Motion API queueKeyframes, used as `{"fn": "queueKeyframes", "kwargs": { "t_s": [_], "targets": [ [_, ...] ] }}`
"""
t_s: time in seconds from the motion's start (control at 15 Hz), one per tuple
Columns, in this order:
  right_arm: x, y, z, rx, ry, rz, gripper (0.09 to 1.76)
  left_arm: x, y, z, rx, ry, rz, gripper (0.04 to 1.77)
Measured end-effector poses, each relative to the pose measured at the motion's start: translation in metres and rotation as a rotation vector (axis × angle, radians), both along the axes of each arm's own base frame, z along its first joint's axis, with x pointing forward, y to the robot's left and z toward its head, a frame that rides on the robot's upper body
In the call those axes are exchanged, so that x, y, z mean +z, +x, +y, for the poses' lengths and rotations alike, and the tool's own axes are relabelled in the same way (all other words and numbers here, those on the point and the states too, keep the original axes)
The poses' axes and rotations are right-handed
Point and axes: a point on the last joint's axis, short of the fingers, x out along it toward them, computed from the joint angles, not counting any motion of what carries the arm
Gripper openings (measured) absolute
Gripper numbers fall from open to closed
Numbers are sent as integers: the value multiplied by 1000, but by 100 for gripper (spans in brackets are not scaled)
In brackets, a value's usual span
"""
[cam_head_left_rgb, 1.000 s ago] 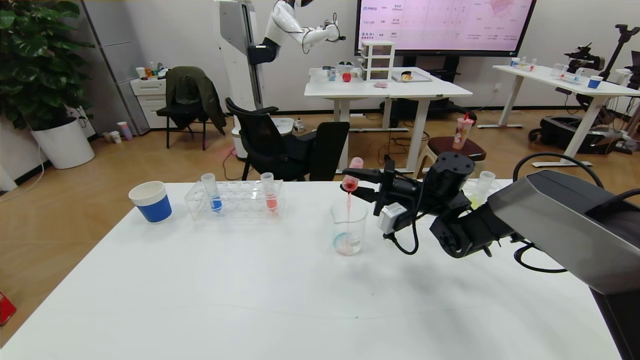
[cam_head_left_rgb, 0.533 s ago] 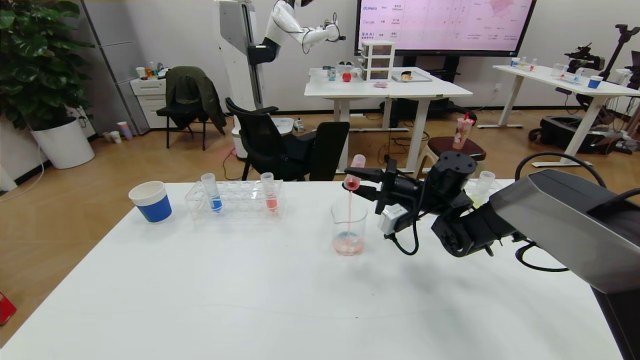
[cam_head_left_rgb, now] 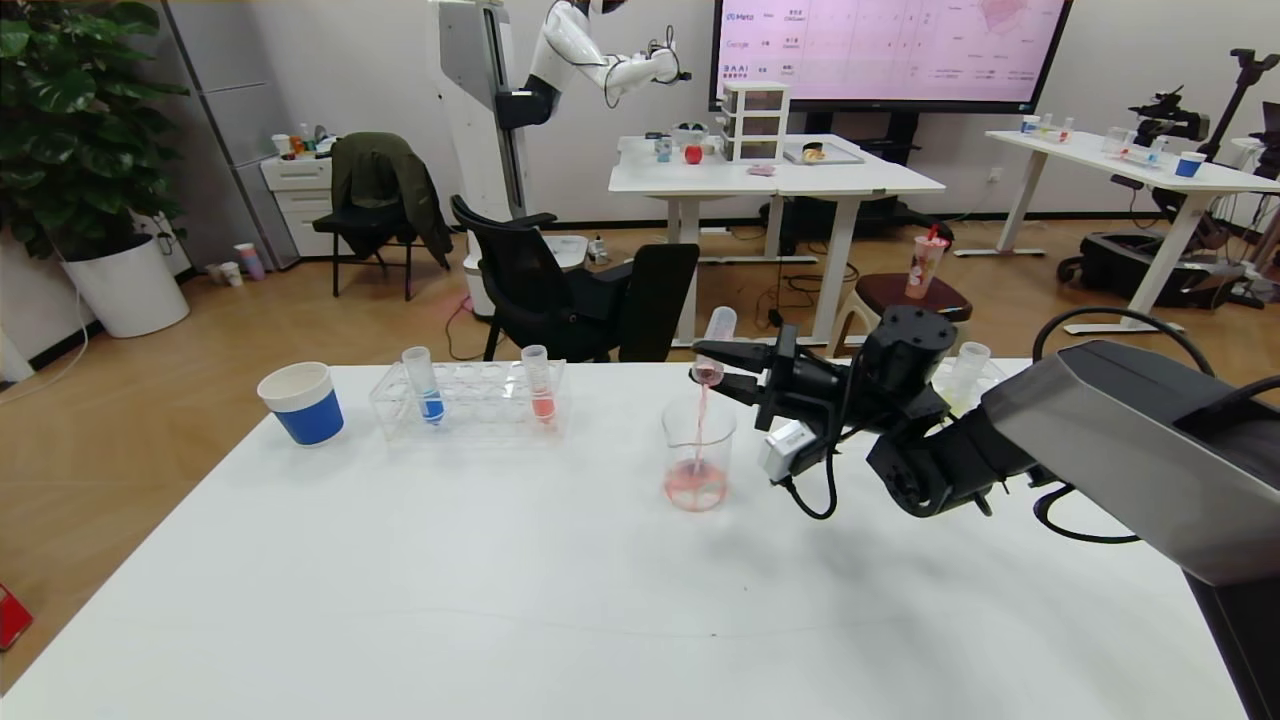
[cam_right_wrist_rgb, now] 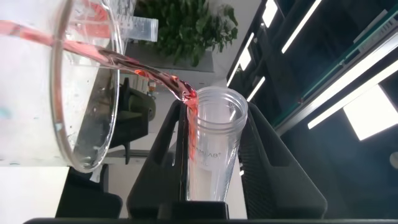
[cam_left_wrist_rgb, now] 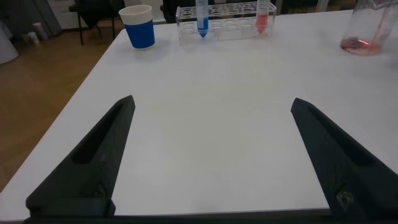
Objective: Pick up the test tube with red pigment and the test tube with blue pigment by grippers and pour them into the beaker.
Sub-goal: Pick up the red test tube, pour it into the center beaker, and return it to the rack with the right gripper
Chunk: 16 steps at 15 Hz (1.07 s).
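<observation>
My right gripper (cam_head_left_rgb: 712, 368) is shut on the test tube with red pigment (cam_head_left_rgb: 717, 330) and holds it tipped mouth-down over the beaker (cam_head_left_rgb: 699, 440). A thin red stream runs from the tube's mouth (cam_right_wrist_rgb: 214, 106) into the beaker (cam_right_wrist_rgb: 74, 93), where red liquid pools at the bottom. The black fingers (cam_right_wrist_rgb: 273, 162) clamp the nearly empty tube on both sides. The test tube with blue pigment (cam_head_left_rgb: 428, 385) stands in a clear rack (cam_head_left_rgb: 470, 405), with a second red tube (cam_head_left_rgb: 540, 385) beside it. My left gripper (cam_left_wrist_rgb: 212, 101) is open over bare table, holding nothing.
A blue-banded paper cup (cam_head_left_rgb: 303, 403) stands left of the rack. Another tube (cam_head_left_rgb: 965, 375) with pale yellow liquid stands behind my right arm. The left wrist view shows the cup (cam_left_wrist_rgb: 138, 26), rack (cam_left_wrist_rgb: 227, 15) and beaker (cam_left_wrist_rgb: 367, 31) far off.
The right gripper has tipped the tube further, its base rising. The red in the tube has drained and the red pool in the beaker has grown. The left arm has not moved.
</observation>
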Motion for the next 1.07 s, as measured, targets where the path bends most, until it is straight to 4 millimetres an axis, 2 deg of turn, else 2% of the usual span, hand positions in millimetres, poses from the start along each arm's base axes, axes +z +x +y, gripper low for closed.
{"fn": "queueKeyframes", "kwargs": {
  "t_s": [0.4,0.67,0.87,1.07],
  "targets": [
    [-4,-1,3,-5,-30,-78,52,0,0,0,0,0,0,175],
    [-3,0,3,-1,-13,-32,52,0,0,0,0,0,0,175],
    [19,-4,3,5,83,129,52,0,0,0,0,0,0,175],
    [59,-14,-4,17,229,306,52,0,0,0,1,0,0,175]
  ]
}}
